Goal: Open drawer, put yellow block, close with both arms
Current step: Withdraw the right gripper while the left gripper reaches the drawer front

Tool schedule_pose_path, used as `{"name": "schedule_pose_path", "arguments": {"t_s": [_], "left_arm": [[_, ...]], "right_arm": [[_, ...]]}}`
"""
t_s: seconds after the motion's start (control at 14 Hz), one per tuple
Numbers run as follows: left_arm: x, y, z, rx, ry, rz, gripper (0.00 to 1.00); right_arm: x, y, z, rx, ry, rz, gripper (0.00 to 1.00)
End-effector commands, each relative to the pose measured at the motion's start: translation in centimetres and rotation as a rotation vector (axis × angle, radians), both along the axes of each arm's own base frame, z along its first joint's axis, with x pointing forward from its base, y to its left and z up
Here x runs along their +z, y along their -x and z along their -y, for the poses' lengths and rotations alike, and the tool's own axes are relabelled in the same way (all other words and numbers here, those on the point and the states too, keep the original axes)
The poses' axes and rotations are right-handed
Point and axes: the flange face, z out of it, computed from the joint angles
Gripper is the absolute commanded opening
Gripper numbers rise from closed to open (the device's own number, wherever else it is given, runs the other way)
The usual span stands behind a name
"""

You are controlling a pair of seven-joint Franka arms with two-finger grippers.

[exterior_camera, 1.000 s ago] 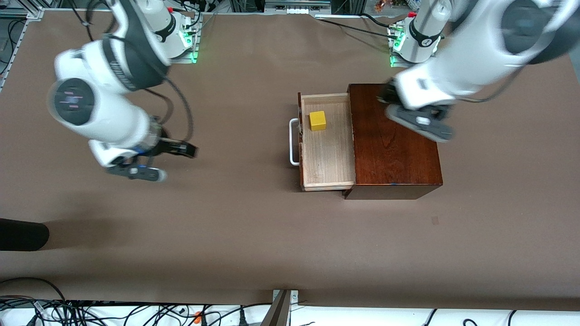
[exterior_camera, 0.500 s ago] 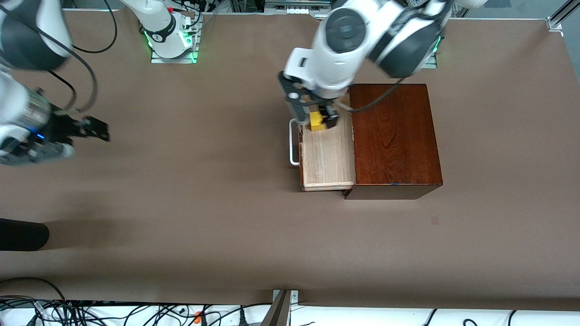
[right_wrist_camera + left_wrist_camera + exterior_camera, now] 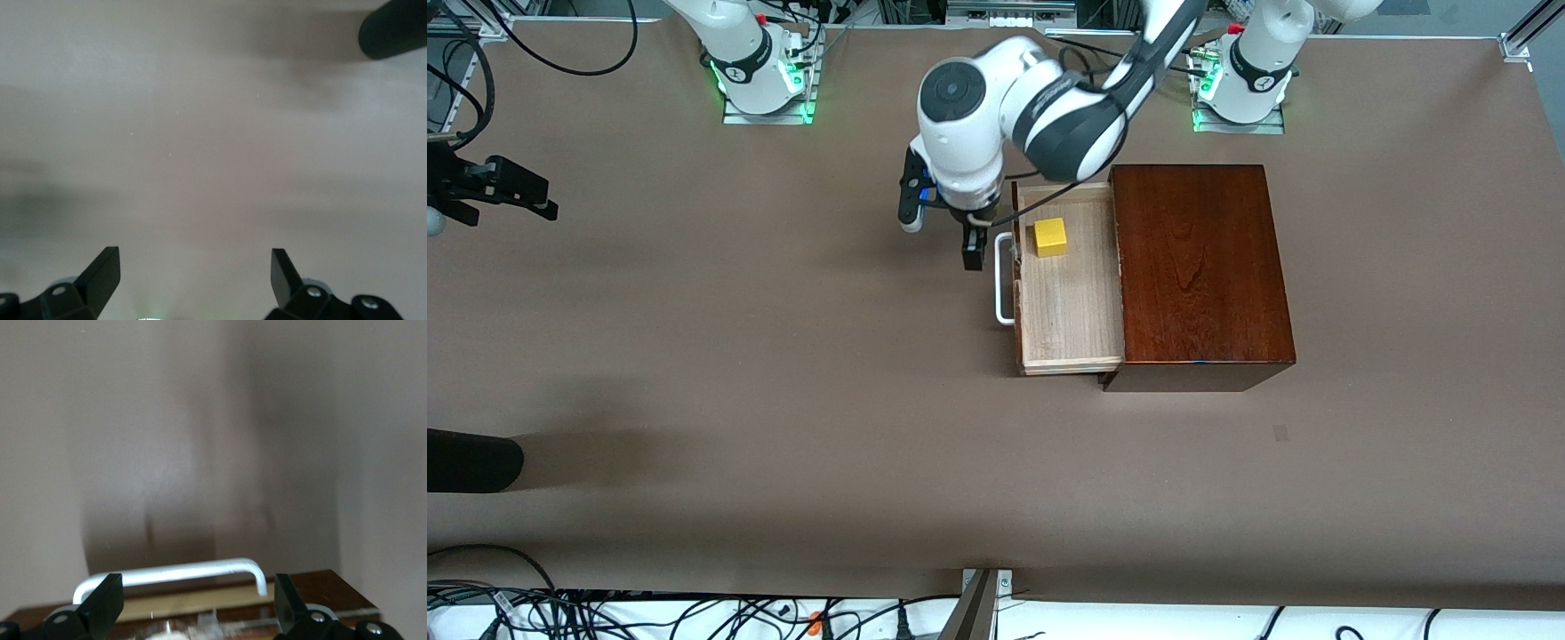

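The reddish-brown box (image 3: 1200,267) stands toward the left arm's end of the table. Its drawer (image 3: 1069,311) is pulled out, with the yellow block (image 3: 1050,237) resting on the pale wood floor. The white handle (image 3: 1003,277) faces the right arm's end. My left gripper (image 3: 941,233) hangs open just in front of that handle. In the left wrist view the handle (image 3: 173,573) runs across the gap at the level of the black fingertips (image 3: 107,600), and nothing is gripped. My right gripper (image 3: 541,199) is open over bare table at the right arm's end (image 3: 193,280).
A black rounded object (image 3: 471,462) lies on the table's edge at the right arm's end, nearer the front camera; it also shows in the right wrist view as a dark shape (image 3: 393,27). Cables (image 3: 605,613) run along the nearest edge. Brown table surrounds the box.
The left arm swung from over the box, past the block in the drawer, to the handle's front. The right gripper drew back to the table's end. The block stayed put.
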Motion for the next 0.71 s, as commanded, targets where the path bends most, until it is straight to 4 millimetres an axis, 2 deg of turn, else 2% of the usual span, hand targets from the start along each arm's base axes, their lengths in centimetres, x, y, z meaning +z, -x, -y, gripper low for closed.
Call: {"name": "schedule_pose_path", "arguments": {"t_s": [0.0, 0.21, 0.36, 0.64], "left_arm": [[-2.2, -1.2, 0.0, -0.058, -0.025, 0.008, 1.00], [-3.1, -1.5, -0.5, -0.051, -0.040, 0.001, 1.00], [-4.1, -1.9, -1.6, -0.041, -0.069, -0.016, 1.00], [-3.9, -2.2, -3.1, -0.053, -0.156, -0.017, 1.00]], "right_arm": [[0.2, 0.3, 0.2, 0.000, -0.009, 0.011, 1.00], [0.1, 0.4, 0.9, -0.008, -0.014, -0.007, 1.00], [0.3, 0.6, 0.4, -0.008, -0.013, -0.014, 1.00], [0.2, 0.5, 0.4, -0.008, -0.014, -0.015, 1.00]]}}
